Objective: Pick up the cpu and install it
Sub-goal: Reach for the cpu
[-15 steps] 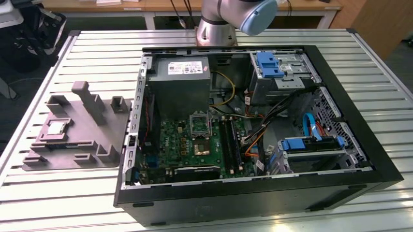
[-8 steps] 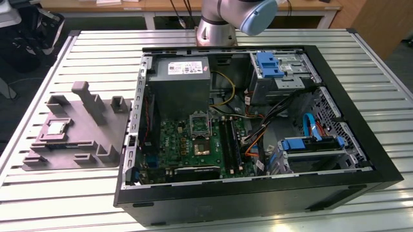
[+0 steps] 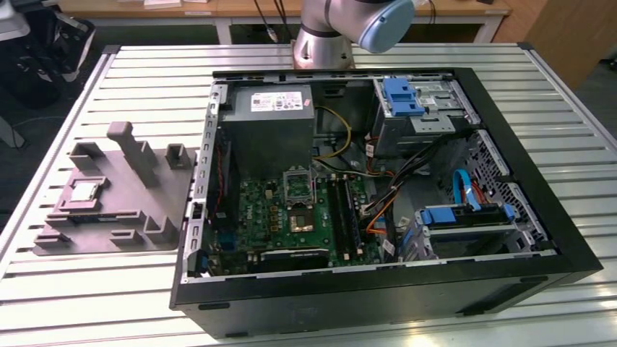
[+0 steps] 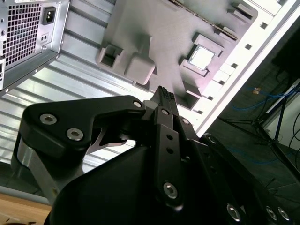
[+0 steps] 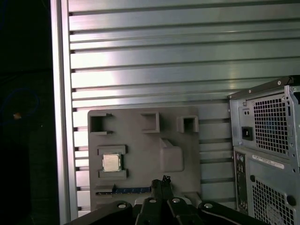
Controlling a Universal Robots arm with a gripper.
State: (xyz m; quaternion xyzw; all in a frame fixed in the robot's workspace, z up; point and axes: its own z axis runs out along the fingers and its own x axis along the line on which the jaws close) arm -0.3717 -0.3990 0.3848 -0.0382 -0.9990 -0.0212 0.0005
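The cpu (image 3: 85,190) is a small square chip with a pale metal top, lying flat in a recess of the grey plastic fixture (image 3: 135,210) at the exterior view's left. Both wrist views look down on it from high up: cpu (image 4: 201,57), cpu (image 5: 111,162). My gripper (image 4: 161,96) hangs well above the fixture (image 5: 140,140) with its dark fingers together and nothing between them; its tip (image 5: 164,182) sits off to one side of the chip. The green motherboard (image 3: 279,217) with its dark metal-framed socket lies inside the open computer case (image 3: 386,289).
The fixture carries several upright posts and slots (image 3: 130,144). The case's rear panel with the power supply grille (image 5: 267,122) stands close beside the fixture. Cables, drive cages and blue clips (image 3: 453,210) crowd the case. The slatted metal table (image 3: 97,303) ends just past the fixture.
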